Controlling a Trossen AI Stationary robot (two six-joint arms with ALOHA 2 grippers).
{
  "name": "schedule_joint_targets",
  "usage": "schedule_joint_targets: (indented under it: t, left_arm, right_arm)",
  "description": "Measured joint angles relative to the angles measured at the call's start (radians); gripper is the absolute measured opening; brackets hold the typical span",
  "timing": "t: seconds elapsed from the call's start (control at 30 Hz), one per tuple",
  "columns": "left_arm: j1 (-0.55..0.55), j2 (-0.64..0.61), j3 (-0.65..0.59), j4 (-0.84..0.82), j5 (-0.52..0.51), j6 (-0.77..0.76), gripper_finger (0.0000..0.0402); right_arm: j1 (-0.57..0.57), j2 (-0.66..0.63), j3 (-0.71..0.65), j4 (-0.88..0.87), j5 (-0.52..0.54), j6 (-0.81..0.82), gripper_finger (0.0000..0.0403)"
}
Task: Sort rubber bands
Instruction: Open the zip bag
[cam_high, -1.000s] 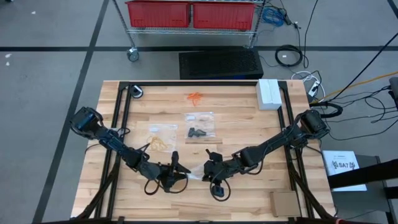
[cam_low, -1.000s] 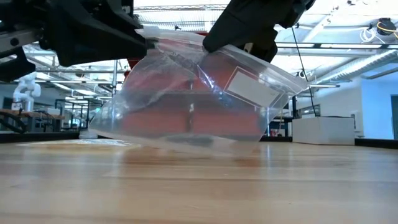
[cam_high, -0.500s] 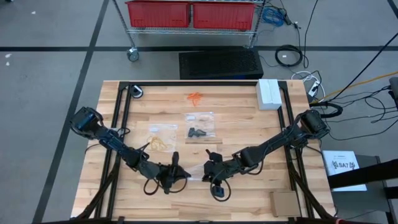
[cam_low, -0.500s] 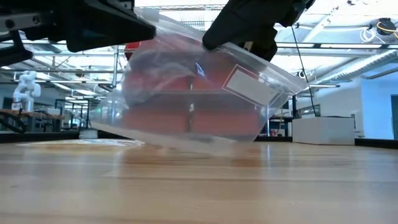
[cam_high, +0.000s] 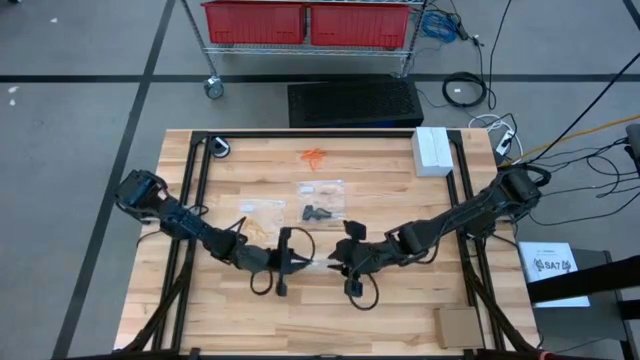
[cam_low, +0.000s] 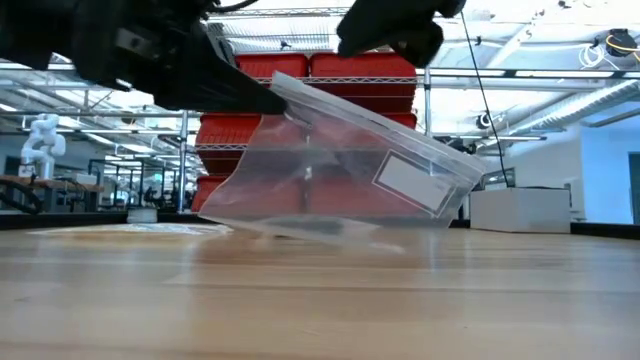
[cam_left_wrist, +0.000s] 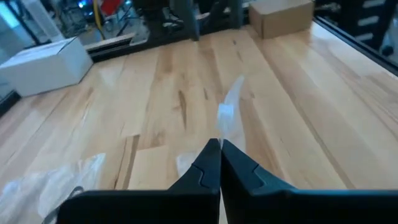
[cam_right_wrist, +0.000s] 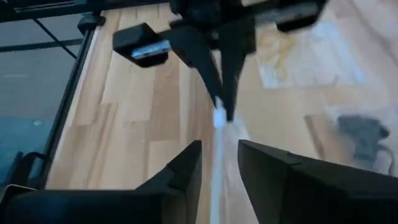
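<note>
Wooden table in a lab, red bins on a wire rack behind. Left end effector near the table's middle front, fingers pinched fully together on the top edge of a clear plastic bag; the bag hangs tilted from it, low corner on the wood. Right end effector just beside, facing it across the bag, fingers parted, bag edge running between them, not gripped as far as I can tell. Bag looks empty.

Rubber bands all lie farther back on the table: orange cluster loose near the far edge, black cluster and pale yellow cluster each in or on another clear bag, can't tell which. Black is closest, just behind both end effectors; orange is well apart, straight back. Right arm free, so likely the one to reach.
</note>
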Motion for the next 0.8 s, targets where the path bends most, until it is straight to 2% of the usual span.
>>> schedule_joint_targets:
  t: [0.2,0.27,0.37,0.57,0.8]
  left_arm:
    - [0.029,0.000,-0.021,0.046,-0.005,-0.070,0.0001]
    - [0.031,0.000,-0.037,0.084,-0.006,-0.077,0.0001]
    - [0.037,0.000,-0.048,0.118,-0.005,-0.082,0.0000]
    - [0.057,0.000,-0.048,0.126,0.016,-0.083,0.0000]
    - [0.060,0.000,-0.048,0.132,0.023,-0.083,0.0000]
  right_arm:
    - [-0.052,-0.001,0.000,-0.011,-0.003,0.006,0.0081]
    - [-0.056,0.002,0.000,0.005,0.025,0.008,0.0082]
    - [-0.052,0.025,0.001,0.021,0.076,-0.019,0.0092]
    - [-0.052,0.084,0.000,0.085,0.075,-0.032,0.0117]
    - [-0.053,0.085,0.000,0.119,0.074,-0.032,0.0123]
